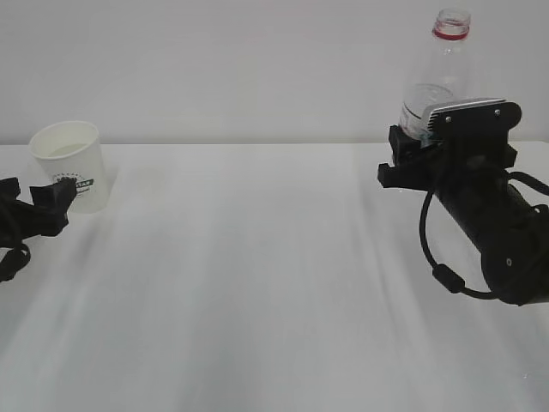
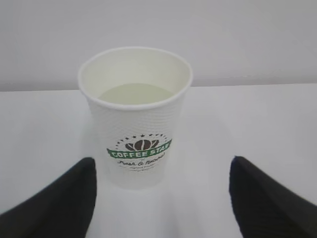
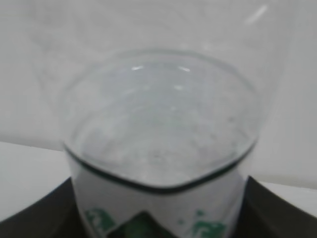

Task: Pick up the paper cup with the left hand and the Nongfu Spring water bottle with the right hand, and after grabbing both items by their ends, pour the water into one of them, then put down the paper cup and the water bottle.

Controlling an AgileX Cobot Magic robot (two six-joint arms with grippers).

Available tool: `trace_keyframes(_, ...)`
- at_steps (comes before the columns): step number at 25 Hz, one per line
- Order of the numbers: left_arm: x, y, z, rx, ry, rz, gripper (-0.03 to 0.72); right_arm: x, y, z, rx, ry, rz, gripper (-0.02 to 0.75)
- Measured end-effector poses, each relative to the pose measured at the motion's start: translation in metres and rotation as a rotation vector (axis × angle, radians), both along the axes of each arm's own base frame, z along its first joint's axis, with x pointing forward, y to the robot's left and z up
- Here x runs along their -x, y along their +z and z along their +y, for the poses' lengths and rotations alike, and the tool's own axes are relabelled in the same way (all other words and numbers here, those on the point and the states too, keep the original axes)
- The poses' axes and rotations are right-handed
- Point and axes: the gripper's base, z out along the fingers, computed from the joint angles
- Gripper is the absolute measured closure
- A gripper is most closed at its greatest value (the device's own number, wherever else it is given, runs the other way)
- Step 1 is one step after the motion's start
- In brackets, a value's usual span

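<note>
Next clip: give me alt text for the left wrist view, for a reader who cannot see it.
A white paper cup with a green coffee logo stands upright on a white table, holding some liquid. The left gripper is open, its two black fingers low in the picture on either side of the cup, not touching it.

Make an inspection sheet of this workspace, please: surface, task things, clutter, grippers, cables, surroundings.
Surface: white table, bare in the middle.
Paper cup: upright at far left, liquid inside.
Water bottle: upright at right, uncapped, water inside.
Clutter: nothing seen.
Left gripper: open, fingers apart from the cup on both sides.
Right gripper: closed around the bottle's lower part.
Cables: black cable looping beside the right arm.
Surroundings: plain white wall.
</note>
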Motion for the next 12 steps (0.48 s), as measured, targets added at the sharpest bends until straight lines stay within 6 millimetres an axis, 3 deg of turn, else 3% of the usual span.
trace_keyframes(12, 0.0003, 0.0, -0.0027, 0.001, -0.03, 0.001, 0.095, -0.0006, -0.0007, -0.0028, -0.02, -0.033, 0.005, 0.269)
